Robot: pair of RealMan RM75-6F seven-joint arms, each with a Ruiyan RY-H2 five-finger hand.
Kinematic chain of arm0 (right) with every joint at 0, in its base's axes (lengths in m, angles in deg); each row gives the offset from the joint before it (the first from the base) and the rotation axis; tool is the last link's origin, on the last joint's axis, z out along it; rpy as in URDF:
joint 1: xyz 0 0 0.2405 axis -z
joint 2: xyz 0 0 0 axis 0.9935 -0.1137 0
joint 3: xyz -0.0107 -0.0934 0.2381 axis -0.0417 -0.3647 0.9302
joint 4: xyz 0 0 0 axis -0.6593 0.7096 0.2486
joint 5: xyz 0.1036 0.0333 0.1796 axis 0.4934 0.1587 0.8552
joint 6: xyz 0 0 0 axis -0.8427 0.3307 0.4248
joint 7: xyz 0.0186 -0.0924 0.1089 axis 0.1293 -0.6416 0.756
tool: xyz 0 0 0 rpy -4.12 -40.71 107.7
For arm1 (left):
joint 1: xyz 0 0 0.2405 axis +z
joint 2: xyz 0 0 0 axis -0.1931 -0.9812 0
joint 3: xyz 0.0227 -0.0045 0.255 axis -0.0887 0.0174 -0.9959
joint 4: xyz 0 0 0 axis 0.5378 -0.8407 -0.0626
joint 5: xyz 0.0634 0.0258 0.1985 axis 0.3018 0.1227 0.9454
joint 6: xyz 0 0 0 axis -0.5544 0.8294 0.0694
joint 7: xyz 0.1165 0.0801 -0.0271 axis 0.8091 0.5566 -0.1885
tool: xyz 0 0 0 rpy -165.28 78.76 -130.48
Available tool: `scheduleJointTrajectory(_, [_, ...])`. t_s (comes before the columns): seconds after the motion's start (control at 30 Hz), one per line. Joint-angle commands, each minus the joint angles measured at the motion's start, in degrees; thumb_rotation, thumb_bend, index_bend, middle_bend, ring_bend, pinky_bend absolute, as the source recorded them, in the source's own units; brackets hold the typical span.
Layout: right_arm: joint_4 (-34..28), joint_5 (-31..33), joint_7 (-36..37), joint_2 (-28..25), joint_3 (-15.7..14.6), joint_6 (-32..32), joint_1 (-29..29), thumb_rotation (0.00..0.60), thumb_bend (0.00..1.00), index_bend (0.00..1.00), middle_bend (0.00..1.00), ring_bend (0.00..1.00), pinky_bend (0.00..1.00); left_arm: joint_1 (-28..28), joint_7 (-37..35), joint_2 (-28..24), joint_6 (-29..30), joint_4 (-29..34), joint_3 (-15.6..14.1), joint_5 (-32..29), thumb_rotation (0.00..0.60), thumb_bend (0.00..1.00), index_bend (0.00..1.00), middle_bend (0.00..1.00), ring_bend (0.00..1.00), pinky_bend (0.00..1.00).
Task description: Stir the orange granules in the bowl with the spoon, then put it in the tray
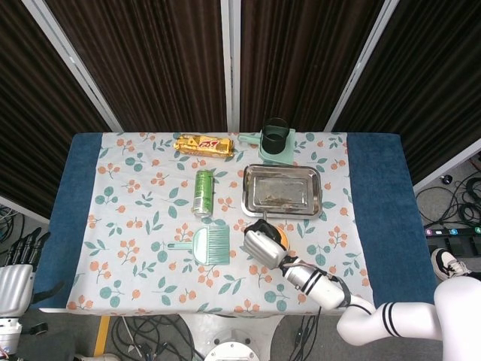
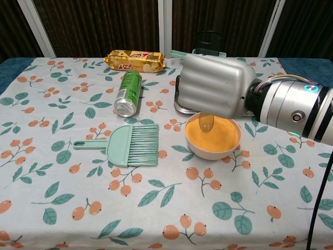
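Observation:
A white bowl (image 2: 205,151) of orange granules (image 2: 221,135) sits near the table's front middle. My right hand (image 2: 216,86) hovers over it and grips a clear spoon (image 2: 206,124), whose scoop dips toward the granules at the bowl's left side. In the head view the same right hand (image 1: 262,244) covers most of the bowl (image 1: 280,238). The metal tray (image 1: 282,191) lies just behind the bowl. My left hand (image 1: 16,280) hangs off the table's left front corner, fingers apart, holding nothing.
A green brush (image 2: 125,144) lies left of the bowl, a green can (image 2: 127,93) on its side behind it. A gold snack pack (image 2: 135,60) and a green holder with a dark cup (image 1: 276,139) sit at the back.

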Motion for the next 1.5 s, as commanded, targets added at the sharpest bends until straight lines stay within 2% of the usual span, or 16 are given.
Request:
scheduleJointTrajectory(0.03, [0.7,0.0,-0.1,0.2,0.0,0.9,0.5,0.600,0.51,0.82,1.00,1.00,1.00,0.0,0.1,-0.1,0.0,0.2,0.1,-0.1,0.600,0.01,0.10,0.07,0.07,0.10])
scheduleJointTrajectory(0.2, [1.4,-0.3,-1.0,-0.1,0.2,3.2,1.6,0.600,0.51,0.82,1.00,1.00,1.00,-0.4,0.7,-0.2,-0.4,0.7,0.1,0.1,0.600,0.01,0.10,0.07,0.07,0.10])
scheduleJointTrajectory(0.37, [1.4,0.3,-3.1,0.0,-0.5,3.5,2.3,0.600,0.52,0.87,1.00,1.00,1.00,-0.8,1.4,-0.3,-0.5,1.3,0.3,0.4,0.600,0.01,0.10,0.07,0.07,0.10])
scheduleJointTrajectory(0.6, [3.5,1.1,6.7,0.8,1.9,5.0,3.5,0.600,0.51,0.85,1.00,1.00,1.00,-0.9,2.1,-0.7,-0.8,1.9,0.3,0.2,0.600,0.01,0.10,0.07,0.07,0.10])
scheduleJointTrajectory(0.8, [5.4,7.7,16.9,1.4,7.2,5.2,4.3,0.600,0.51,0.82,1.00,1.00,1.00,-1.3,2.8,-0.7,-1.5,2.3,0.3,0.1,0.600,0.01,0.10,0.07,0.07,0.10])
scheduleJointTrajectory(1.03, [9.9,20.2,26.2,4.7,14.3,2.4,3.1,0.600,0.50,0.77,1.00,1.00,1.00,-1.9,3.8,-0.9,-2.3,3.1,0.5,0.0,0.600,0.01,0.10,0.07,0.07,0.10])
scheduleJointTrajectory(1.2, [16.2,29.2,28.2,7.9,17.1,-1.1,0.6,0.600,0.49,0.69,1.00,1.00,1.00,-1.9,4.3,-1.1,-2.4,3.7,0.4,-0.2,0.600,0.01,0.10,0.07,0.07,0.10])
scheduleJointTrajectory(1.5, [29.7,43.9,34.1,15.4,21.8,-6.8,-4.5,0.600,0.23,0.41,1.00,1.00,1.00,-2.1,5.2,-1.5,-2.6,4.5,0.3,-0.4,0.600,0.01,0.10,0.07,0.07,0.10])
